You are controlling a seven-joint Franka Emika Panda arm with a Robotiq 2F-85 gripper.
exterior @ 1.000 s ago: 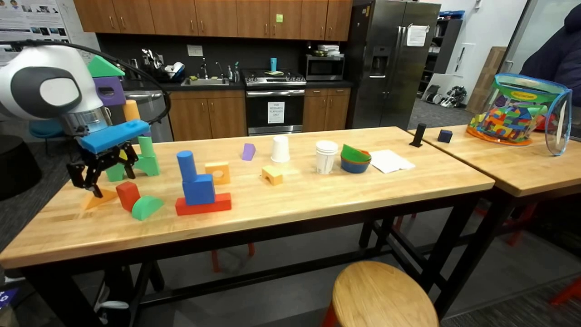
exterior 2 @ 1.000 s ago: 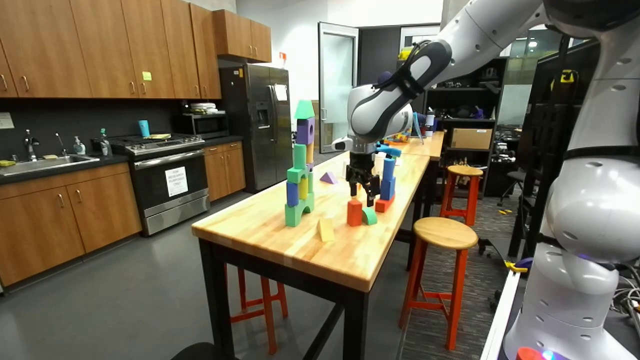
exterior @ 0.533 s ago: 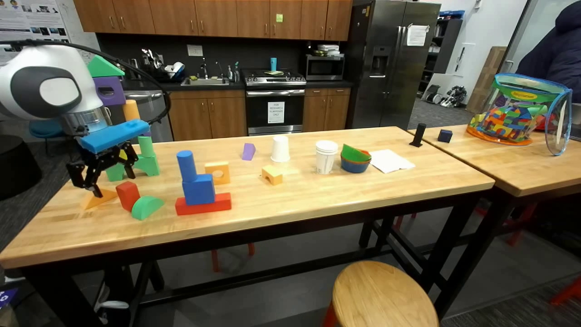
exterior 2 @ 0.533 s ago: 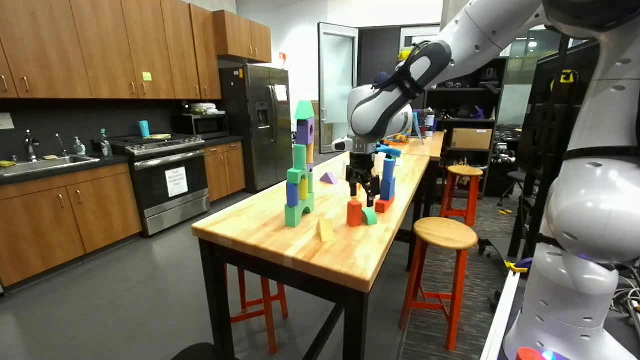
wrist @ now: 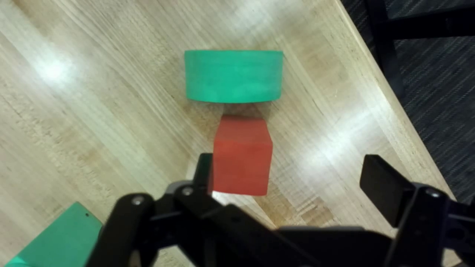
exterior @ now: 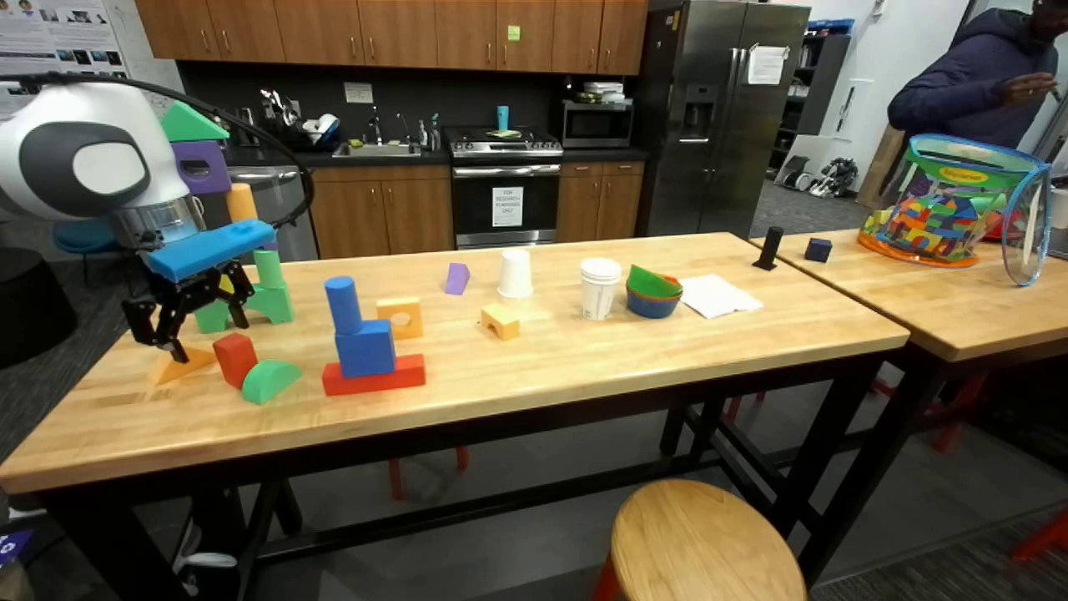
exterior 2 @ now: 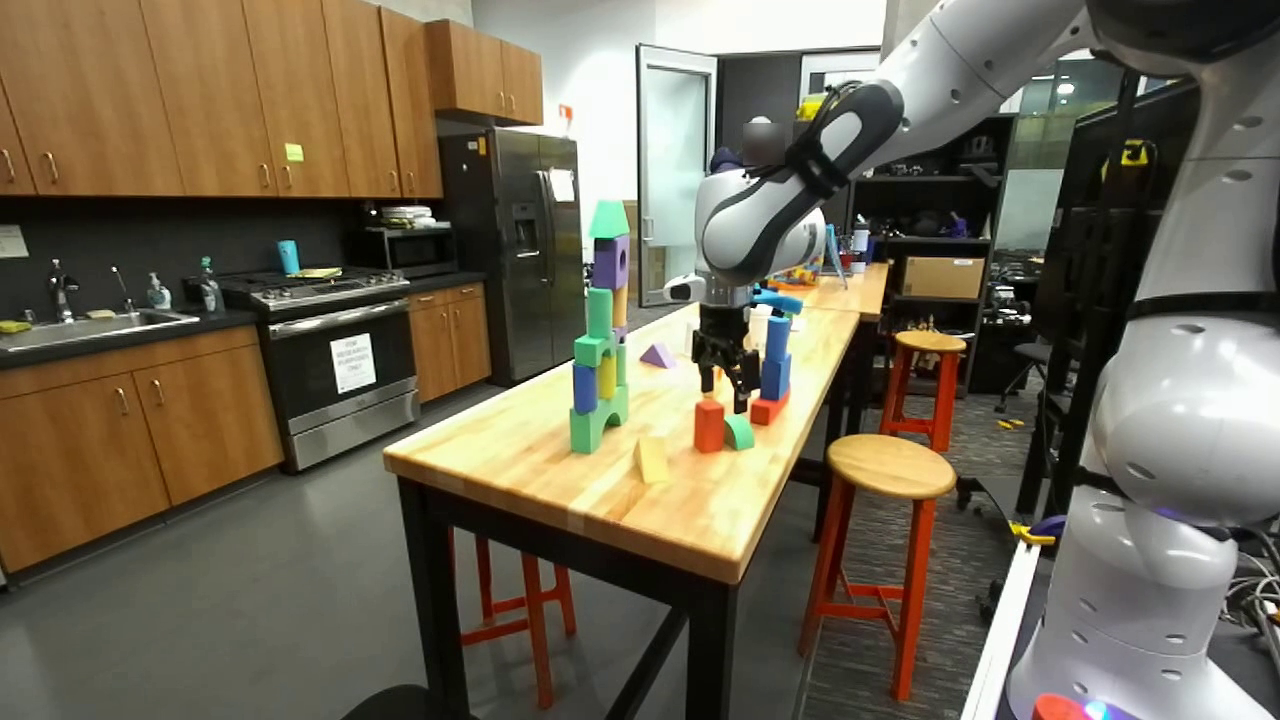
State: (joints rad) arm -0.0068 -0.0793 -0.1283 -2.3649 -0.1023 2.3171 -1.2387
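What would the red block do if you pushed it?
The red block might tip if pushed near its top, because it stands taller than it is wide. It probably wouldn't roll, since its sides look flat. It's likely stiff, not floppy: it stands straight without sagging.

Clad in glossy white shells (exterior 2: 940, 55), pitted with small round recesses (exterior 2: 1238, 175). Shows a dark grey ring (exterior: 43, 167) about a pale oval (exterior: 110, 169). Carries a curved black cable (exterior: 309, 188) and a black strap (exterior 2: 820, 172). Ends, past a silvery collar (exterior: 157, 224) and bright blue bar (exterior: 210, 249), in a matte black, many-jointed tool (wrist: 289, 174) with blocky pads (wrist: 386, 191) and round grey screws (wrist: 187, 191).
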